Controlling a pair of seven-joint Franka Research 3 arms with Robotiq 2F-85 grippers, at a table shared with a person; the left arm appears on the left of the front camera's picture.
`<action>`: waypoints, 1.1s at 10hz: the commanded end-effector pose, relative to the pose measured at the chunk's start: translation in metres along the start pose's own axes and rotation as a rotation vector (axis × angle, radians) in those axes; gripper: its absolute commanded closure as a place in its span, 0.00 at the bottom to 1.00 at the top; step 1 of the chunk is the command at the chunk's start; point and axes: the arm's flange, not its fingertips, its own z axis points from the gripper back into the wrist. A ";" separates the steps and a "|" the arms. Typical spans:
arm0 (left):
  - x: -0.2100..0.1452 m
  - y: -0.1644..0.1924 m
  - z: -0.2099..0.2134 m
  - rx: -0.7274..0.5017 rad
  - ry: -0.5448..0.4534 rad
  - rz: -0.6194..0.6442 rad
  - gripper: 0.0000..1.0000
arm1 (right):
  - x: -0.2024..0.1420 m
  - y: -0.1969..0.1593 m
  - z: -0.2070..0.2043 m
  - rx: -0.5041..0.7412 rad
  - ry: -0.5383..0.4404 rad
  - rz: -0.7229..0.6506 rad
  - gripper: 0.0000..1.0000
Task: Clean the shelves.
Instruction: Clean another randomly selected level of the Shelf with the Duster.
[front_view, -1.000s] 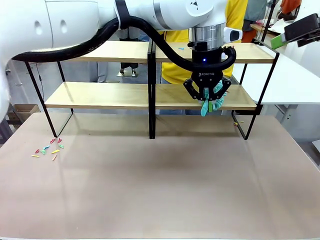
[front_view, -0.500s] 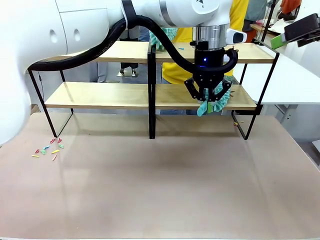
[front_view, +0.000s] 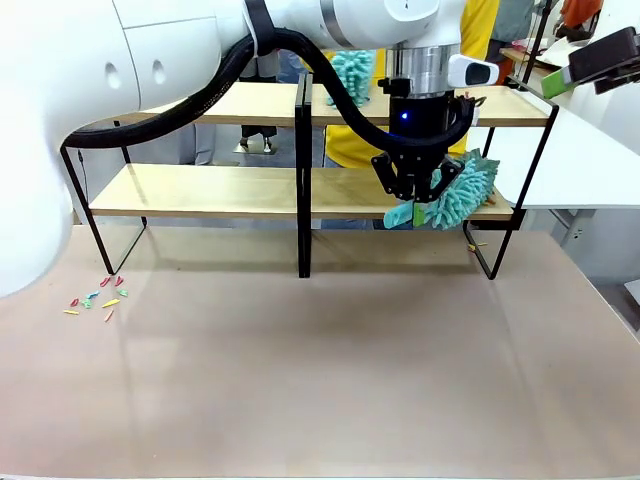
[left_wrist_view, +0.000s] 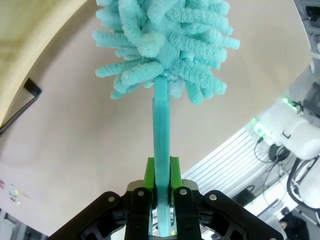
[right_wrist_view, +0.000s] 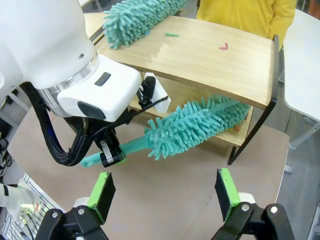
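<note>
While the left gripper (front_view: 414, 196) squeezes the teal duster (front_view: 455, 190) by its handle at the lower board of the shelves (front_view: 230, 190), right of frame centre, it should sweep slowly along the wood.

A broad grey-brown tabletop (front_view: 320, 380) fills the foreground. On its left side, near the back, lies a small scatter of colourful bits (front_view: 95, 300) in red, yellow and green. A few more small bits (right_wrist_view: 172, 34), one green and one pink, lie apart on a wooden board in the right wrist view. A fluffy teal duster (right_wrist_view: 200, 122) on a teal plastic handle stretches along a lower board. A second teal duster (right_wrist_view: 137, 15) lies higher up. Behind stands a person in a yellow top (right_wrist_view: 245, 15). A white table (front_view: 590, 150) sits at right.
</note>
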 end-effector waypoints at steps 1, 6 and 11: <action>0.007 -0.006 0.002 0.076 0.064 -0.051 0.87 | 0.000 -0.001 0.000 0.006 -0.002 -0.004 0.00; -0.054 -0.023 0.008 -0.052 0.129 -0.326 0.87 | 0.000 -0.001 0.000 0.006 -0.002 -0.004 0.00; -0.134 -0.032 -0.008 0.110 0.111 -0.400 0.87 | 0.000 -0.001 0.000 0.006 -0.002 -0.004 0.00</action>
